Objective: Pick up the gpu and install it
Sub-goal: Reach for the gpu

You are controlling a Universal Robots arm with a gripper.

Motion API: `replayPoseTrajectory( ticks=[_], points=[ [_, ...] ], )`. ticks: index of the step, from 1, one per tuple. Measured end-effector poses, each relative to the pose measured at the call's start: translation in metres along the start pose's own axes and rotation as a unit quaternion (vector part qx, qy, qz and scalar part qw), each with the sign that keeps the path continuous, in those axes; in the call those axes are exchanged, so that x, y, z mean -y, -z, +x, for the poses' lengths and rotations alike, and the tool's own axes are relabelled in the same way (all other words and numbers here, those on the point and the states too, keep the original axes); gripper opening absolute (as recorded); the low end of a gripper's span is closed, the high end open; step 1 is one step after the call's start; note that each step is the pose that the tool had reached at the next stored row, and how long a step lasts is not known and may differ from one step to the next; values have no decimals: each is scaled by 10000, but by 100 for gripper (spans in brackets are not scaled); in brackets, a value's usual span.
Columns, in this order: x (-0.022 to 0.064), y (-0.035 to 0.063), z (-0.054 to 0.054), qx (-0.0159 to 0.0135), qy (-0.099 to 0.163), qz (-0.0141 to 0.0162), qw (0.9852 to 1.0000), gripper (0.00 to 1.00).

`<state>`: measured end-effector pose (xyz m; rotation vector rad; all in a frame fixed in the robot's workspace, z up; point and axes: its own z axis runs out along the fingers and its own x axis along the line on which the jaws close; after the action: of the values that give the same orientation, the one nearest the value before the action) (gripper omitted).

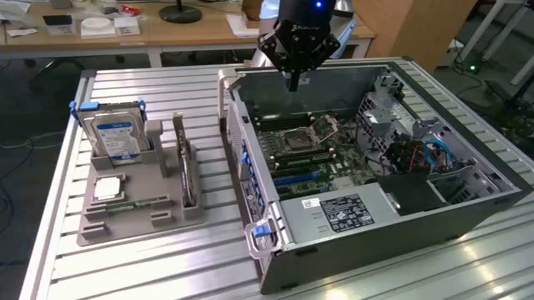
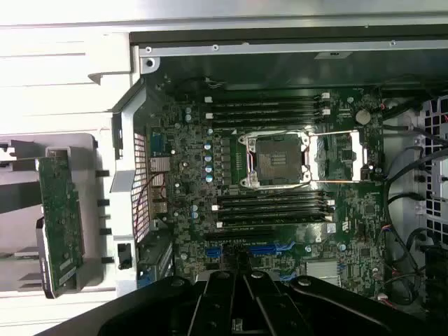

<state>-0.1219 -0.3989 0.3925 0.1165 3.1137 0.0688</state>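
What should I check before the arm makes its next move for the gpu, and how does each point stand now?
1. Gpu stands upright in the grey holder, reachable from above: ok.
2. Gripper carries nothing: ok.
3. Fingers open for a grasp: not ok, they are shut.
4. Gripper placed over the gpu: not ok, it hangs over the open computer case, near its back wall.
5. Blue expansion slots on the motherboard free: ok.
6. How tightly the holder grips the gpu: cannot tell.
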Motion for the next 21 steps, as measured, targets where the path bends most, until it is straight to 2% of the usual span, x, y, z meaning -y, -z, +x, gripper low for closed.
replayPoseTrajectory(
  ticks=[8,14,21],
  points=[
    [4,1,50,0,0,0,10000,11],
    [11,4,151,0,0,0,10000,11],
    [24,8,323,0,0,0,10000,11]
  ],
)
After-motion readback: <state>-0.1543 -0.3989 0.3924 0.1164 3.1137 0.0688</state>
